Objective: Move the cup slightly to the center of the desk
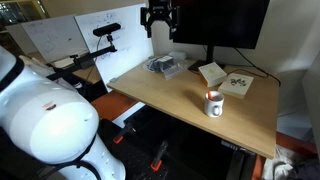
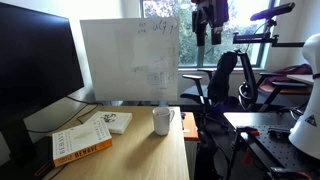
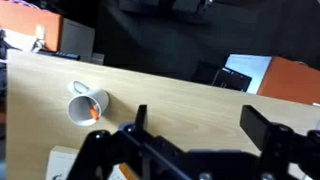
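Item: office corner, light tan wooden desk [image 1: 160, 95] [image 2: 150, 158] [image 3: 180, 88], which is filling most of the wrist view and showing a rounded corner in an exterior view.

1. Cup [image 1: 213, 103] [image 2: 162, 121] [image 3: 87, 105]: white, with a side handle. It is standing upright on the bare wood near one edge of the desk, apart from everything else. The wrist view is looking down into it and is showing an orange-red pen-like object inside. Nothing else is touching it.

2. Gripper [image 1: 160, 18] [image 2: 210, 20] [image 3: 198, 120]: dark. It is hanging high above the desk in both exterior views, well apart from the cup. In the wrist view its two fingers [image 3: 140, 115] are standing spread wide, with bare wood showing between them and nothing in their grasp. There the cup is lying off to one side of them, not between them.

3. Booklet [image 1: 238, 85] [image 2: 108, 122]: flat and white. It is lying on the desk behind the cup, near the monitor's foot.

4. Book [image 2: 80, 148]: an orange-spined volume, which is lying beside the white booklet.

5. Monitor [image 1: 220, 25] [image 2: 35, 60]: with its screen dark, it is standing at the back of the desk.

6. White board [image 1: 125, 45] [image 2: 130, 60]: it is standing upright along one side of the desk, and faint markings are showing on its face.

7. Grey bundle [image 1: 167, 65]: it is lying near the board, too small to identify.
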Available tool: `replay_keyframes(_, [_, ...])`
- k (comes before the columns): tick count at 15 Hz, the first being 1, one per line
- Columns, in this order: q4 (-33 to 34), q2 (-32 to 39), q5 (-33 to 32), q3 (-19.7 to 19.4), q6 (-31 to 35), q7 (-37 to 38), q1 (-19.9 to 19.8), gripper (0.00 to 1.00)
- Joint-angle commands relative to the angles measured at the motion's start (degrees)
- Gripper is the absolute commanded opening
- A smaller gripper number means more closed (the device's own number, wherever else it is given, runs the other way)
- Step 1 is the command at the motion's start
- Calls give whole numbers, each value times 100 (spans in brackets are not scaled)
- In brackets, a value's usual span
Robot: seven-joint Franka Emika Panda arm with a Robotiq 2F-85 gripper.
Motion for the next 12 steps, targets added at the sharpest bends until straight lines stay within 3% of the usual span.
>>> replay_keyframes(1, [14,4,8,23,-16,-6,-26,100])
replay_keyframes(9, [41,78,8,3,1,21,-49,100])
replay_keyframes(12, [20,253,-237,25,351,315,-213,100])
